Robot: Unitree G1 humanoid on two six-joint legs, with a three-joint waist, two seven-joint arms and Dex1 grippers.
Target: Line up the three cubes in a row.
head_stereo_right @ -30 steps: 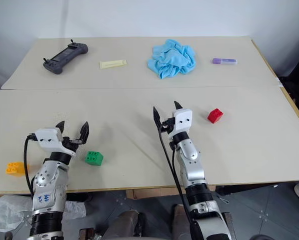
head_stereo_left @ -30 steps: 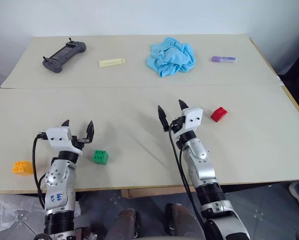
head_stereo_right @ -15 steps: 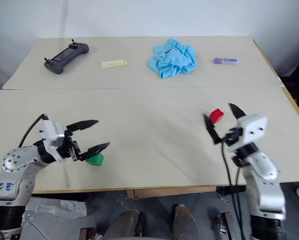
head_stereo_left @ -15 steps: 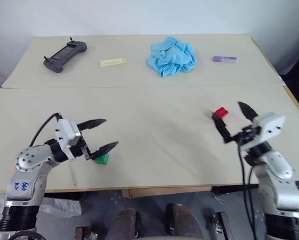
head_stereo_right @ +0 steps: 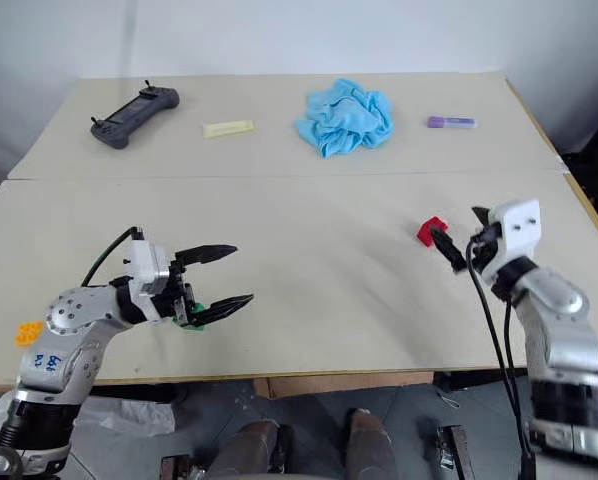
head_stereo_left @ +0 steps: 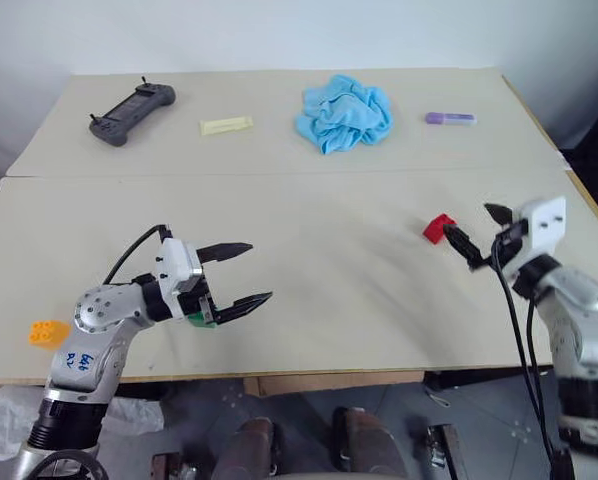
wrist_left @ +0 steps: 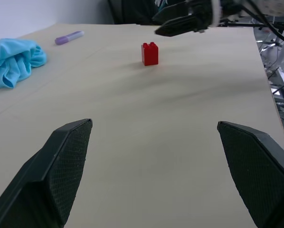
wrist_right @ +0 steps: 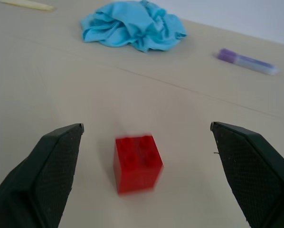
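The red cube stands on the right half of the table, and it also shows as the red cube close ahead between my right fingers. My right gripper hangs open just right of it, one fingertip close beside it, holding nothing. The green cube lies at the front left, mostly hidden under my left gripper, which is open, level and points right across the table. The orange-yellow cube sits alone near the front left edge.
Along the far table lie a black game controller, a pale yellow strip, a crumpled blue cloth and a purple capsule. A seam runs between the two tabletops. The front edge is close to both arms.
My right gripper has swung from the table's middle to the right side of the red cube. My left gripper has turned to point right and now covers the green cube. Both stayed open.
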